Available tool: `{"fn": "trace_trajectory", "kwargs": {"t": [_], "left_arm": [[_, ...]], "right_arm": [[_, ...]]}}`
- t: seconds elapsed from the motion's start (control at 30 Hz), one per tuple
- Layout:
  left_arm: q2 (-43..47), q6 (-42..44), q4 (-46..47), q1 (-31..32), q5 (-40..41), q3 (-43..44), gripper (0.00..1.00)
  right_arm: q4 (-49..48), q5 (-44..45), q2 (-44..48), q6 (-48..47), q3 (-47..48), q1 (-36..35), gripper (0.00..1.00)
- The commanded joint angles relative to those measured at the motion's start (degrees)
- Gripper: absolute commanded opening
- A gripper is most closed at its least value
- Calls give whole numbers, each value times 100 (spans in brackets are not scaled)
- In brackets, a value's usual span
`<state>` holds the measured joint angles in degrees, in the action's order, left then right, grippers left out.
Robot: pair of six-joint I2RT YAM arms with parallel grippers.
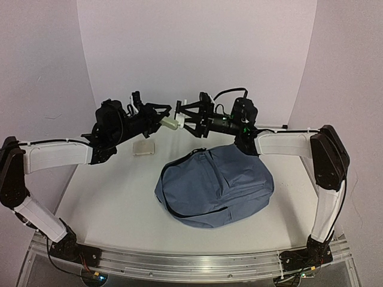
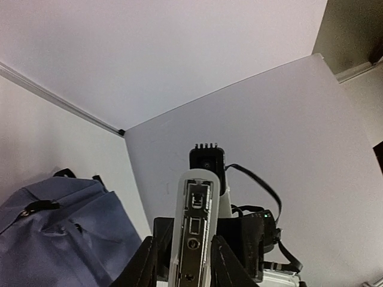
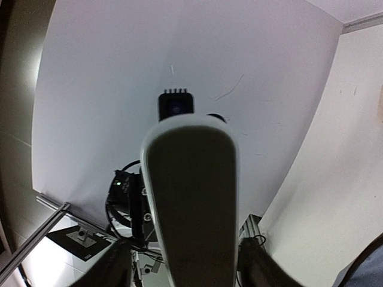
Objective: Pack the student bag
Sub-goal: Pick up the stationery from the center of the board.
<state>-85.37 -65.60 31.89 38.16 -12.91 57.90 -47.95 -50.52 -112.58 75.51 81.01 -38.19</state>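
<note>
Closest to the right wrist's lens loomed the white stapler (image 3: 191, 203), its smooth rounded top filling the middle of that view. The right claw (image 3: 188, 266) stood released around it, its dark fingers (image 3: 111, 266) sitting off to either side with a gap between each one and the plastic. From the opposite end the left claw (image 2: 184, 254) was clenched on the same stapler, a finger pressed against each flank. The slotted metal underside was turned toward that claw's own camera. Seen from above, the two claws met nose to nose in mid-air over the far part of the table (image 1: 108, 197), and the stapler bridged the short space between them, roughly level. Down on the table below the left claw lay a small pale box (image 1: 143, 147), well apart from either claw. The student bag (image 1: 215, 185) lay on the table below the right claw and to its near side, touched by neither claw. It was blue-grey and slumped flat, with its front pocket facing up and a black strap curving along the edge nearer the left arm. Whether its main zip stood open I could not tell from where I stood. A corner of the bag also showed low beside the left claw's fingers in that wrist's view.
</note>
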Motion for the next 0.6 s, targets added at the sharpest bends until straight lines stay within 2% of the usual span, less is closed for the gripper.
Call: {"fn": "trace_trajectory", "kwargs": {"t": [0.0,0.13,0.27,0.37,0.57], "left_arm": [[809,1202,-1961,-56,719,382,0],[1280,1776,-4025,-70,1811,677,0],[1467,2129,-5322,-144,2590,828,0],[1472,2340,-5778,-161,2999,830,0],[1283,2779,-5855,-160,3900,558,0]], "right_arm": [[1050,31,329,-750,-59,48,85],[2162,265,447,-1513,-154,230,96],[2710,295,530,-1932,-225,360,98],[2911,205,585,-2158,-236,377,98],[3247,-122,730,-2614,-111,387,98]]}}
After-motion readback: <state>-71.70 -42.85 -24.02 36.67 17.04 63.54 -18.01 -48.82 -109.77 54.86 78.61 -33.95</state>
